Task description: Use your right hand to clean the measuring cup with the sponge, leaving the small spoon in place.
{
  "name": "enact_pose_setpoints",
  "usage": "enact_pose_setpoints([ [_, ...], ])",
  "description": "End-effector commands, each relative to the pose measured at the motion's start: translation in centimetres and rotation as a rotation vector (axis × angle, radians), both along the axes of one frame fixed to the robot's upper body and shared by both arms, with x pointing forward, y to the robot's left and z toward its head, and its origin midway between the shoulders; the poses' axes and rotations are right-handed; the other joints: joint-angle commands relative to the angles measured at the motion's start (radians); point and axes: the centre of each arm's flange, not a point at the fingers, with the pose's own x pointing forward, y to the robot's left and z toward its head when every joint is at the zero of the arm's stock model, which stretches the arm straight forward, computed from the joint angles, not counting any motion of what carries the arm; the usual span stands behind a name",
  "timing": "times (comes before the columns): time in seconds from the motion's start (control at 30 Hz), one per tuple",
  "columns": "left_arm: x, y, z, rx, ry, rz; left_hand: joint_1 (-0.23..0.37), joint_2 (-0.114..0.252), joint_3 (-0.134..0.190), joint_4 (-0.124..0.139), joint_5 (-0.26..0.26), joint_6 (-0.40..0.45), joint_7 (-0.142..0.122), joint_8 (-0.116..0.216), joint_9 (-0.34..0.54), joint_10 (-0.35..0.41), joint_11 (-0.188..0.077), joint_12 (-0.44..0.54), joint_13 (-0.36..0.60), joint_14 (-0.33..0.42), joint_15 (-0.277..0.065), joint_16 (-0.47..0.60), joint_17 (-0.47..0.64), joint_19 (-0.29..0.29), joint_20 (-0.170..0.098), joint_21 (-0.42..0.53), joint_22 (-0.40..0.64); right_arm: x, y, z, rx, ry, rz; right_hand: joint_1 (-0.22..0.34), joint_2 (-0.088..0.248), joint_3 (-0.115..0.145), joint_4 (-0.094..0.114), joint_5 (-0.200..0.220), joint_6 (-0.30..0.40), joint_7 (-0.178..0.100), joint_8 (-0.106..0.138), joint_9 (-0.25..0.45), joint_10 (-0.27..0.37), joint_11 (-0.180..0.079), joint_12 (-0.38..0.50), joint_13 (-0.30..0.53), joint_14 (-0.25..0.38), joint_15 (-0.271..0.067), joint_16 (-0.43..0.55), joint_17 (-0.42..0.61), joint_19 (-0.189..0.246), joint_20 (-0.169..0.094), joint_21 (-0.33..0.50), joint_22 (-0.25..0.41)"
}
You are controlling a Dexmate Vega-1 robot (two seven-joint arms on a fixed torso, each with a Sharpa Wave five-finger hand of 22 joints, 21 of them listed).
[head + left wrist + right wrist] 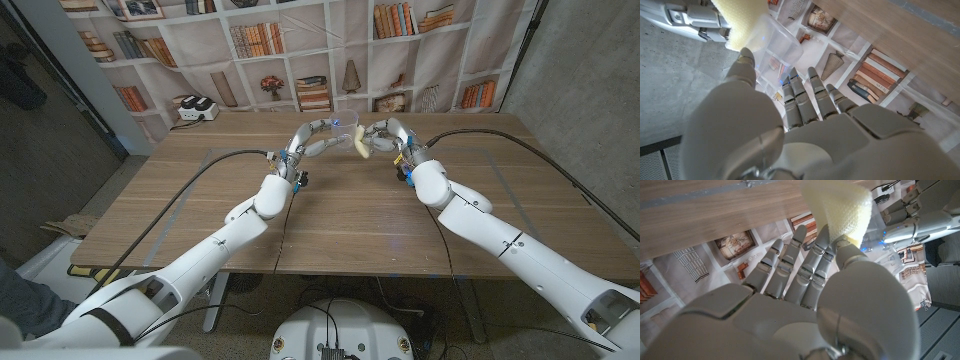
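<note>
The measuring cup [777, 42], clear plastic, is up in the air over the far middle of the table [330, 215], held in my left hand [312, 138] with thumb on one side and fingers on the other. My right hand [385, 135] meets it there, fingers and thumb pinching the yellow sponge [840, 207], whose leading edge is pressed against the outside of the cup's side wall.

What worries me most is the cup itself. It is thin and slick, and my left hold looks light, more fingertip than palm. If I push the sponge hard or twist it, the cup may rotate in that hold or pop out and drop to the wood below. The sponge is folded into a wedge between my fingertips; scrubbing sideways could drag it out of the pinch, and then I would be rubbing plastic with bare fingertips.

The two hands are close together, so a wide stroke risks knocking my right fingers against my left thumb and jarring the hold.

As for the small spoon, I cannot make it out in the head view at this size, so I am unsure where it lies. If it sits on the table beneath my hands, a dropped cup or sponge could land on it and shift it.
</note>
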Motion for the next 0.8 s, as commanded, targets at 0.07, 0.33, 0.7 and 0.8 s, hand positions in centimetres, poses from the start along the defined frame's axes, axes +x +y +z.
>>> enact_pose_setpoints([
  [0.07, 0.2, -0.1, -0.3, 0.02, 0.017, 0.008, 0.043, 0.044, 0.035, 0.037, 0.003, 0.321, -0.124, 0.0, 0.006, 0.085, -0.073, 0.006, 0.005, 0.005, -0.134, -0.001, 0.003, 0.003, -0.006, -0.001, 0.002, -0.3, 0.2, 0.5, 0.004, -0.013, 0.01, 0.0, 0.008, 0.003, -0.001, 0.006, 0.026, -0.019, 0.006, 0.001, 0.011, -0.001, 0.0, 0.006, 0.01, -0.062, 0.002, 0.002, 0.003, 0.012, 0.0, 0.005],
  [0.33, 0.4, -0.2, -0.7, 0.033, 0.022, 0.025, 0.05, 0.043, 0.036, 0.035, 0.003, 0.357, -0.116, 0.011, 0.006, 0.107, -0.073, 0.012, 0.006, 0.005, -0.134, -0.001, 0.002, 0.003, -0.008, -0.001, 0.002, -1.6, 0.0, 1.7, 0.021, -0.057, 0.027, 0.001, 0.008, 0.003, -0.001, 0.006, 0.026, -0.019, 0.006, 0.001, 0.011, -0.001, -0.002, 0.006, 0.011, -0.063, 0.003, 0.002, 0.005, 0.012, 0.001, 0.005],
  [0.7, 0.4, -0.4, -0.7, 0.048, 0.01, 0.044, 0.059, 0.051, 0.043, 0.036, 0.002, 0.393, -0.104, 0.021, 0.006, 0.15, -0.072, 0.02, 0.007, 0.004, -0.137, -0.002, 0.001, 0.004, -0.01, -0.001, 0.002, -2.3, -0.1, 2.0, 0.03, -0.072, 0.03, 0.001, 0.008, 0.004, -0.001, 0.006, 0.026, -0.019, 0.006, 0.0, 0.013, -0.001, -0.002, 0.009, 0.01, -0.062, 0.001, 0.002, 0.007, 0.014, 0.001, 0.005],
  [0.8, 0.4, -0.4, -0.7, 0.045, 0.01, 0.041, 0.06, 0.05, 0.044, 0.036, 0.001, 0.395, -0.103, 0.02, 0.005, 0.154, -0.072, 0.019, 0.007, 0.004, -0.136, -0.002, 0.001, 0.003, -0.009, -0.002, 0.002, -2.3, -0.1, 1.9, 0.032, -0.068, 0.032, 0.0, 0.007, 0.005, -0.001, 0.006, 0.026, -0.019, 0.007, 0.0, 0.012, -0.001, -0.003, 0.008, 0.01, -0.061, 0.001, 0.001, 0.006, 0.014, 0.001, 0.005],
])
